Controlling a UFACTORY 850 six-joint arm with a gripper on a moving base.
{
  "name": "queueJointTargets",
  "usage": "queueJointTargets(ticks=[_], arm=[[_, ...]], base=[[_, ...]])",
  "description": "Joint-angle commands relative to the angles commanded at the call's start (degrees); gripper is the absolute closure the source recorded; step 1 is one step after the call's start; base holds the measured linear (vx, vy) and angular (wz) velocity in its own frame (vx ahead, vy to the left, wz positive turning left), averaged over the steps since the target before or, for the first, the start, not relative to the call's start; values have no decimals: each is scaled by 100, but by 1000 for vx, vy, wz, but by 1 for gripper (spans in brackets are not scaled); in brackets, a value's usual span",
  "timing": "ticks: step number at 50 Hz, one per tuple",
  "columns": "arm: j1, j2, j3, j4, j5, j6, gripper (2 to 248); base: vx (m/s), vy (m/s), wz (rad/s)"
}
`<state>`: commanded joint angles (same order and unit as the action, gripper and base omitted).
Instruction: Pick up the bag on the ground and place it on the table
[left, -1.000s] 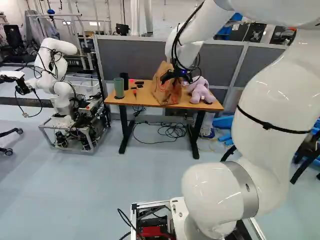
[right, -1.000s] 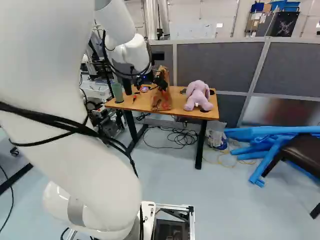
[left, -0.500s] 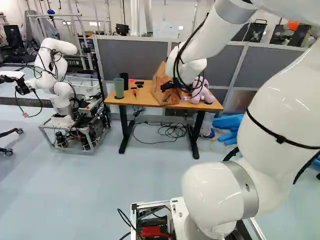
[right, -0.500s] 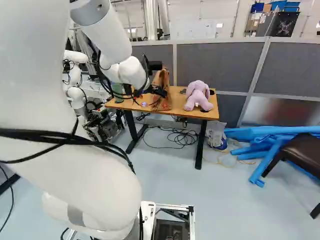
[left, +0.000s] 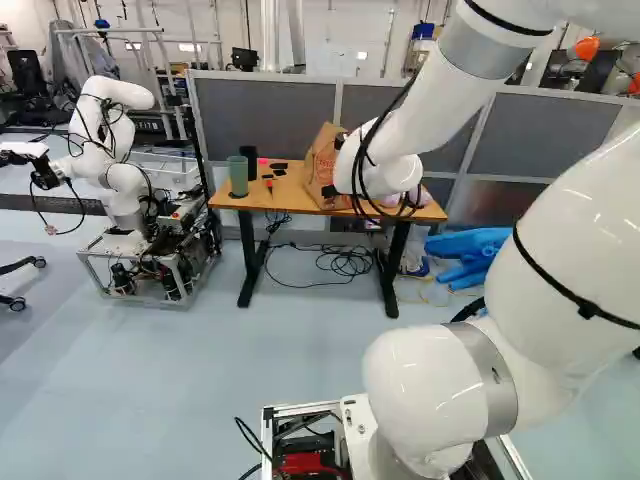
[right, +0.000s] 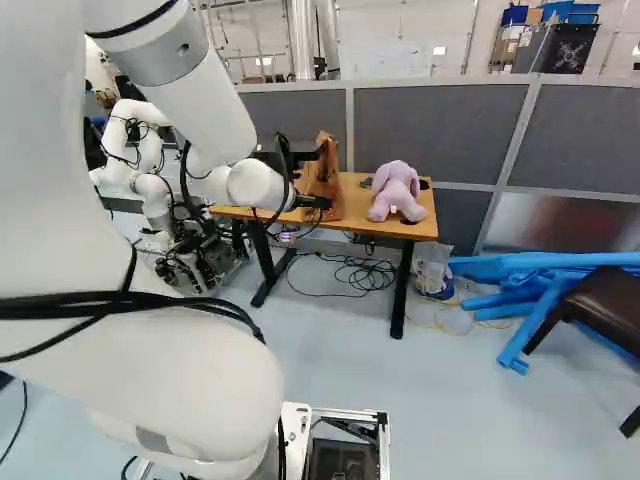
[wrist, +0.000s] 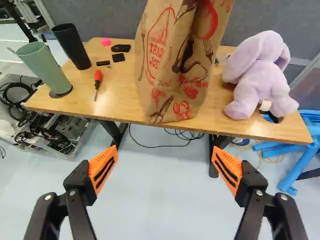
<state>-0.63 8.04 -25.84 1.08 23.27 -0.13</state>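
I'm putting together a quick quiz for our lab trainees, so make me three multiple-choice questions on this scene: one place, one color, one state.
1. Where is the paper bag?
A) on the table
B) on the floor
C) on a chair

2. What color is the plush toy?
A) green
B) purple
C) orange

3. How is the gripper?
A) shut on the bag
B) shut on nothing
C) open

Key:
1. A: the wrist view shows its bottom resting on the wood.
2. B: its fur is pale purple.
3. C: its fingers stand wide apart, gripping nothing.
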Motion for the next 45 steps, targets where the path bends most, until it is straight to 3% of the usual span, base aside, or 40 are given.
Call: queueJointTargets(ticks=[23, 45], arm=[[28, 353, 924, -48, 1185, 6, 3], [47, 593, 1552, -80, 1990, 9, 3]], base=[[0, 0, 0], [0, 0, 0]])
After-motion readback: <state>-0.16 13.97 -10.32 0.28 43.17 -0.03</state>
